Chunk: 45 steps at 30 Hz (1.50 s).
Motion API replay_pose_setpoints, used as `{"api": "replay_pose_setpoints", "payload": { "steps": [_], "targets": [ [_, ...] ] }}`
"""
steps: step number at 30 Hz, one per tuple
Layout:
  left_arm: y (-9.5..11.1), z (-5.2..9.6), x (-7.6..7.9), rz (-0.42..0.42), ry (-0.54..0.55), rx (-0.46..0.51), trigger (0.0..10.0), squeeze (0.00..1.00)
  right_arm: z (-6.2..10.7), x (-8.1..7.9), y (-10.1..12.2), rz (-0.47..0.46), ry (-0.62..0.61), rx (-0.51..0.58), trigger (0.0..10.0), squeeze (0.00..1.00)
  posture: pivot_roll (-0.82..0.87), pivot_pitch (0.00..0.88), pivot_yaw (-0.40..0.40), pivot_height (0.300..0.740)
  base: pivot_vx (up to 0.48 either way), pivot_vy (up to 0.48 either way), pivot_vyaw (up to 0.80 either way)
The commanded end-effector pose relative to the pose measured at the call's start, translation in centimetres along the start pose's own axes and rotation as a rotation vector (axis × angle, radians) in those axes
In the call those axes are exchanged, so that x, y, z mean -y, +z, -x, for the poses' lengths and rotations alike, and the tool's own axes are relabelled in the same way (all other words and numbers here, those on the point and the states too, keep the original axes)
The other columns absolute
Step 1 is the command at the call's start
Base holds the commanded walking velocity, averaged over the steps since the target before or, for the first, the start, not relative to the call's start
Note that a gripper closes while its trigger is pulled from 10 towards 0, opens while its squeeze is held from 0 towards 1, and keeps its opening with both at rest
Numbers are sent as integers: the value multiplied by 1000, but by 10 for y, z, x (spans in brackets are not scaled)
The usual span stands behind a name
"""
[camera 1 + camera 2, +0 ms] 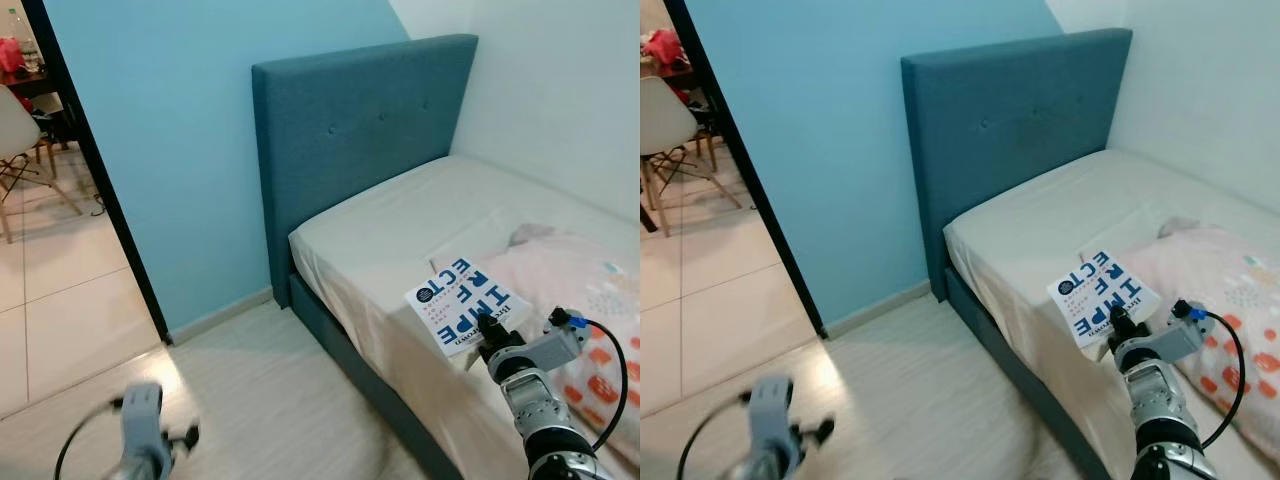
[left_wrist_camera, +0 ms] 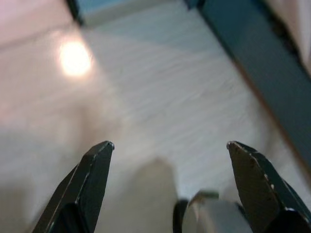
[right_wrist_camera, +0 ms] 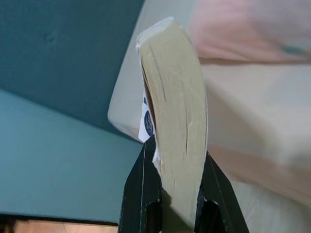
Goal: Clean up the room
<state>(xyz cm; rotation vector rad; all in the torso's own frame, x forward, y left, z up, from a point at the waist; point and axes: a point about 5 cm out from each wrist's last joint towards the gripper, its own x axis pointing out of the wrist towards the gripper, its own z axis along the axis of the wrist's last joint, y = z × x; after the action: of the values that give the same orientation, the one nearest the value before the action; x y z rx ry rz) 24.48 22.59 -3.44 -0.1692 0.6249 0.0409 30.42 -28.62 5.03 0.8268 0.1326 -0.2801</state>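
— grippers first: what is each one doing?

— right gripper (image 3: 171, 194) is closed tight on a book (image 1: 468, 302), its two black fingers (image 3: 141, 189) pressing the front and back covers near one edge, with the cream page block squeezed between them. left gripper (image 2: 170, 145) hangs low over the pale wood-look floor (image 1: 270, 400), fingers spread wide apart with nothing between them.

— where is the book, and which way does it point?

— it is held up in the air over the near side edge of the bed (image 1: 400, 230), just above the cream sheet. from the head camera its white cover faces up and toward the camera, tilted, with large blue letters and a dark round mark near one corner. the long axis runs roughly away from the gripper, slanting up and toward the robot's left, in the direction of the teal headboard (image 1: 360, 130). in the right wrist view the book is seen edge on, page edges toward the camera, bending slightly above the fingers.

— what lies around it?

— a pink patterned pillow (image 1: 580, 300) lies on the mattress to the robot's right of the book. a light blue wall (image 1: 190, 150) stands behind the headboard, and a dark-framed doorway at far left opens onto a tiled room with a white chair (image 1: 18, 130).
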Motion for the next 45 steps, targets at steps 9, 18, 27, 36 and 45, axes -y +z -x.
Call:
{"api": "replay_pose_setpoints", "payload": {
  "steps": [9,18,27,36,45],
  "targets": [
    [-7,5,-5,-24,-27,-2,10000,0,-6,-8,7,-154,10,85,9922,0,58,96,42,565,0,0,0],
    [-19,19,-22,-49,-38,16,10000,0,-23,-43,7,-176,75,21,10000,0,142,199,40,550,0,0,0],
    [-16,24,-27,-90,-76,53,10000,0,-44,-105,31,-134,195,-4,10000,1000,183,250,54,550,0,0,0],
    [-9,16,-10,-119,-136,66,10000,0,-36,-68,45,-229,58,116,10000,1000,116,223,57,550,0,0,0],
    [-9,12,0,-156,-185,29,10000,0,8,5,18,-296,-127,271,10000,1000,45,180,89,550,0,0,0]
  ]
}}
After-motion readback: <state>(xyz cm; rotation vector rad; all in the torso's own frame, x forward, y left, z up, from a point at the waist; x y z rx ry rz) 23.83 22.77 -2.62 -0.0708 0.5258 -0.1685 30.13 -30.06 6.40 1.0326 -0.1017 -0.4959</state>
